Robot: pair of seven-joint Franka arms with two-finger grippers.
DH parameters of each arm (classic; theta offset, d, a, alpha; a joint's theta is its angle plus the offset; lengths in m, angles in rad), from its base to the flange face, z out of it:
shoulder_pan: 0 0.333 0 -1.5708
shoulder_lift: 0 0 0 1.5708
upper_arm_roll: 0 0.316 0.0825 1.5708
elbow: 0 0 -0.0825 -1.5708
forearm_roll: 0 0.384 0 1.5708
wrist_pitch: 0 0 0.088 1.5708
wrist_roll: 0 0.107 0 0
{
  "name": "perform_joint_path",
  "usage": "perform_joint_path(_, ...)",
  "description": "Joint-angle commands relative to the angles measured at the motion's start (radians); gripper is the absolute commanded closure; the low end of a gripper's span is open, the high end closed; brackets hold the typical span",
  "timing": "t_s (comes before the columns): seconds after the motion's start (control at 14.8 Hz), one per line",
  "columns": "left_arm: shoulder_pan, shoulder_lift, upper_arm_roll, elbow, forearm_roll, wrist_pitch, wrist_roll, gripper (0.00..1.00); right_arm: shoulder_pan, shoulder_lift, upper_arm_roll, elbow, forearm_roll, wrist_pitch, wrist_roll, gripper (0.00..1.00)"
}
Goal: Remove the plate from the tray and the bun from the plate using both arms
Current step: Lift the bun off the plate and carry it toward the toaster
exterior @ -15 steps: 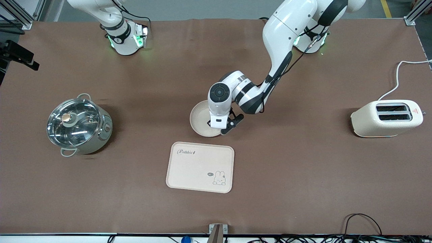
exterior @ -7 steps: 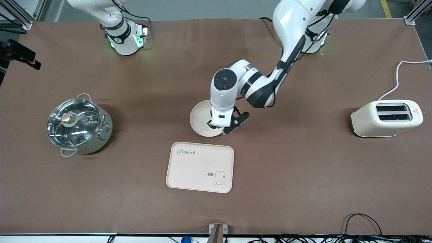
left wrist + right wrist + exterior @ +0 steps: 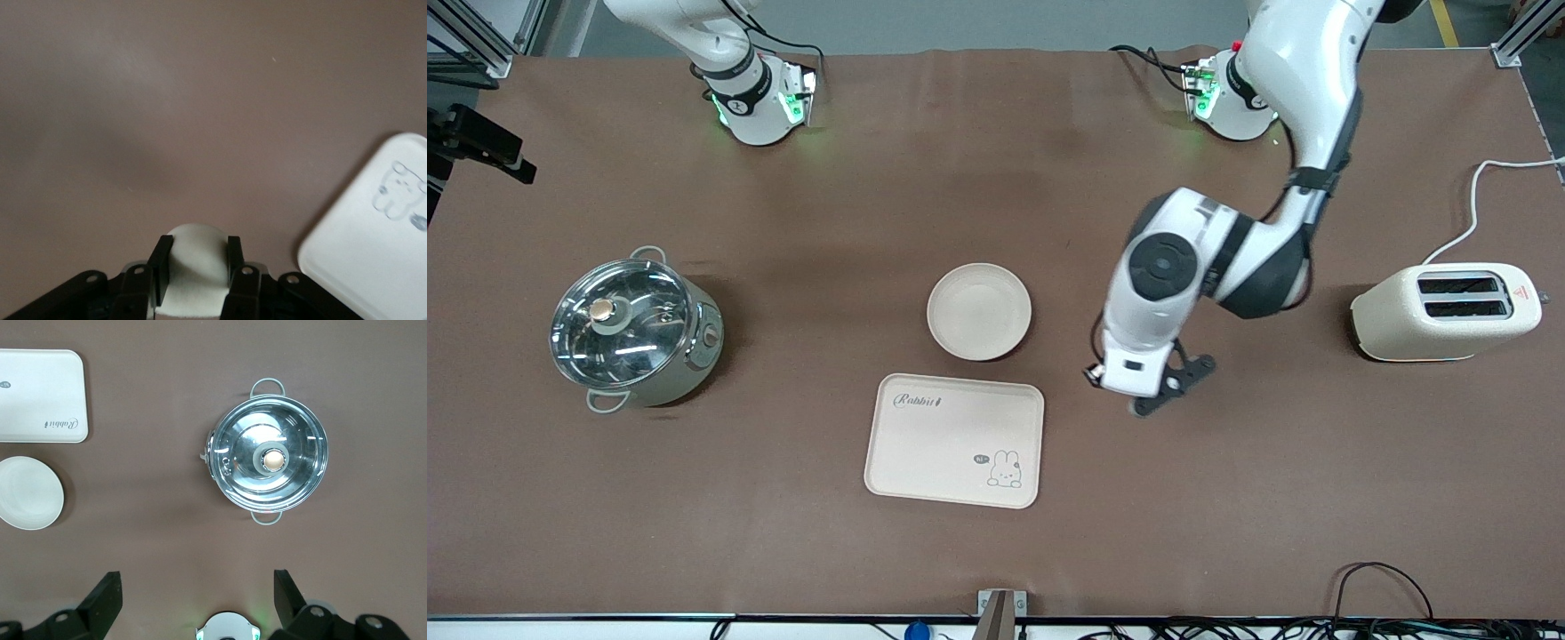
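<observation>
Front camera high, faces robots; wrist cameras look down; all share tray [image 3: 954,441].

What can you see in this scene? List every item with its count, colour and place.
table: 1, brown, under everything
plate: 1, cream, mid-table, empty
tray: 1, cream with a rabbit drawing, nearer the front camera than the plate
pot: 1, pale green with a glass lid, toward the right arm's end
toaster: 1, cream, toward the left arm's end, with a white cable
pale rounded lump: 1, cream-white, at the left end effector, possibly the bun
left arm: 1, white
left end effector: 1, black, over bare table between tray and toaster
right arm: 1, white, waits
right end effector: 1, black, open, high above the table
</observation>
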Motion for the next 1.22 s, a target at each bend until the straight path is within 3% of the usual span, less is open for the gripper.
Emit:
perform_joint_path(0.0, 0.071, -0.01, -0.008, -0.036, 0.017, -0.017, 0.111, 0.62, -0.006, -0.011, 0.007, -0.016, -0.002, 0.005, -0.006, 0.0)
perform_joint_path(0.47, 0.273, 0.095, -0.008, -0.053, 0.019, 0.047, 0.359, 0.61, -0.003, -0.011, 0.009, -0.02, -0.002, 0.008, -0.005, 0.0)
perform_joint_path(1.02, 0.306, 0.206, -0.008, -0.03, 0.011, 0.236, 0.372, 0.6, 0.002, -0.011, 0.01, -0.025, -0.001, 0.005, -0.005, 0.0)
perform_joint_path(1.15, 0.307, 0.218, -0.008, -0.032, 0.014, 0.263, 0.378, 0.49, 0.002, -0.011, 0.01, -0.026, -0.001, 0.006, -0.003, 0.0)
